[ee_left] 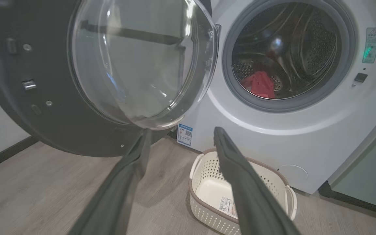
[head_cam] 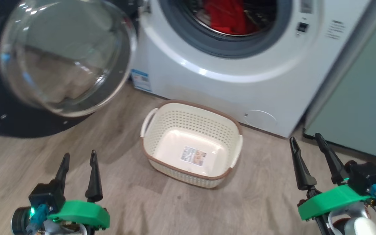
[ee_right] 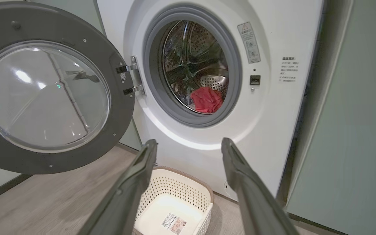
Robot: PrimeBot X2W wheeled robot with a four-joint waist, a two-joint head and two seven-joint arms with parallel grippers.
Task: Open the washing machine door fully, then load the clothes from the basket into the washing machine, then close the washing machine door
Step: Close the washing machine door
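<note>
Loading looks done, says the first observer: the clothes [head_cam: 225, 16] lie in the drum of the washing machine [head_cam: 207, 81], and the basket [head_cam: 175, 120] on the floor just before it holds nothing but its label.

Then the washing machine door [head_cam: 60, 58] is what remains, answers the second. It hangs swung out to the robot's left, hinged at the left edge of the opening, with its glass bowl facing the robot.

Which arm, then?

The left gripper [head_cam: 80, 153] sits below the bowl, plainly nearer (the right gripper [head_cam: 305, 137] is across the basket, well apart from the door). Both stand with fingers wide and hold nothing. The push would likely run from left to right.
</note>
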